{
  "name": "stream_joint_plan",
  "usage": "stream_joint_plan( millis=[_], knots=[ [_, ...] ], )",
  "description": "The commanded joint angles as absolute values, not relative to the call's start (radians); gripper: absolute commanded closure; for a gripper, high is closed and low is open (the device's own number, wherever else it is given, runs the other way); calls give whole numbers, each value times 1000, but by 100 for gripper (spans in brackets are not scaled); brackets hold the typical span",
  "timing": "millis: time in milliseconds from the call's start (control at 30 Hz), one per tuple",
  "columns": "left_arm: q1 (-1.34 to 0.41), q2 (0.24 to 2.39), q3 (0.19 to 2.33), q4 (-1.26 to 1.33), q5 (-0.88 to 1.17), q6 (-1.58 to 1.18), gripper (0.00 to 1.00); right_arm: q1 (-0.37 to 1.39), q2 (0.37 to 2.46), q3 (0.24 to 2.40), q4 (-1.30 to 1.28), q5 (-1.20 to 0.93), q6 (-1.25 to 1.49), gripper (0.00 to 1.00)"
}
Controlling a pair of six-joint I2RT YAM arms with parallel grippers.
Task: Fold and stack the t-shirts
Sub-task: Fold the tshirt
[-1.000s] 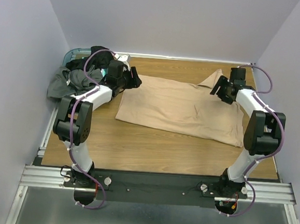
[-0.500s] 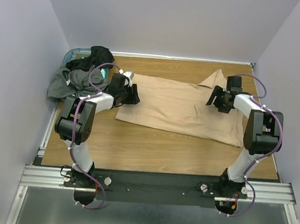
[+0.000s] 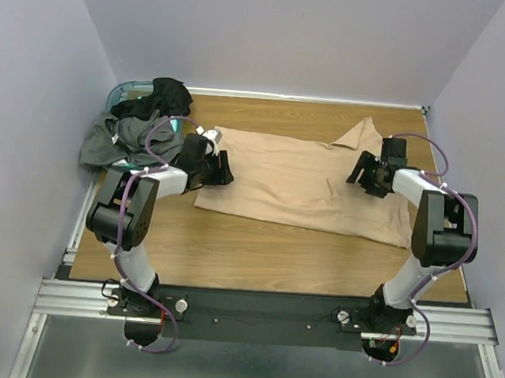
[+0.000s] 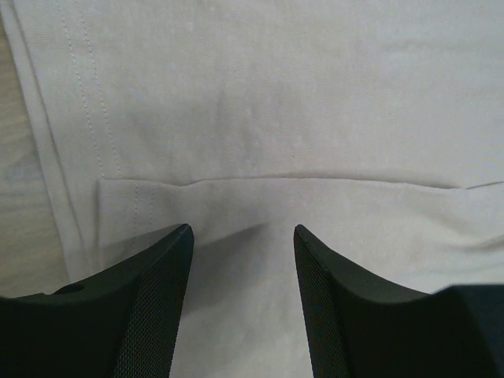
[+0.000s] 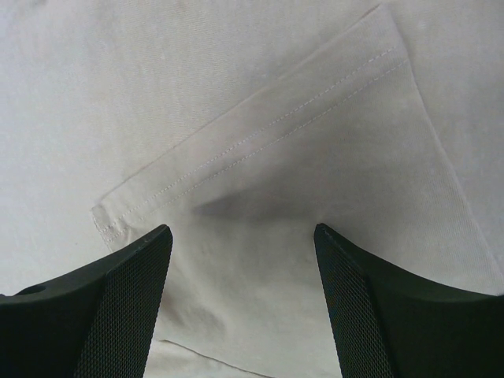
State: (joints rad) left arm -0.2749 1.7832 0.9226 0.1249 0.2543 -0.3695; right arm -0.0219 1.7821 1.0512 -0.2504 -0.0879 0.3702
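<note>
Table: the brown wooden table (image 3: 256,251) is bearing the tan-beige cloth t-shirt (image 3: 297,179), spread flat, long axis left-right.
Pile: dark grey and black t-shirts (image 3: 130,131) are lying beyond its left end, over a teal plastic basket (image 3: 120,87).
Left: the left gripper (image 4: 240,230) is hovering unclenched over its left hem.
Right: the right gripper (image 5: 240,228) is hovering unclenched over its right sleeve, nothing blocking.

Left of the tan t-shirt (image 3: 306,180), the teal basket (image 3: 123,89) shows only a sliver of rim under the heaped dark t-shirts (image 3: 125,135); how many, I can't tell. The left gripper (image 3: 222,167) covers the tan t-shirt's left edge, and the right gripper (image 3: 361,173) covers part of its right sleeve. Each wrist view crops the fingers at the bottom.
</note>
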Motion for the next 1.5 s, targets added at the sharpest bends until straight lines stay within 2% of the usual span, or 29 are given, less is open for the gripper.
stream_joint_plan(
  millis=[0,500,767,900,1000,1200,1467],
  knots=[
    [-275,1760,805,-23,301,-436,37,-31,1796,928,-388,-78,419,20],
    [-284,1528,557,-70,330,-554,37,-31,1622,781,-564,-80,495,19],
    [-313,1341,529,-147,354,-609,37,-31,1477,755,-641,-101,522,19],
    [-313,1298,682,-257,307,-589,37,-31,1422,851,-673,-92,519,19],
    [-311,1356,833,-313,252,-531,36,-31,1434,967,-678,-34,489,19],
    [-284,1515,1056,-342,167,-437,36,-31,1627,1176,-651,75,416,23],
    [-249,1632,1180,-322,158,-390,36,-32,1827,1341,-526,17,403,30]
  ],
)
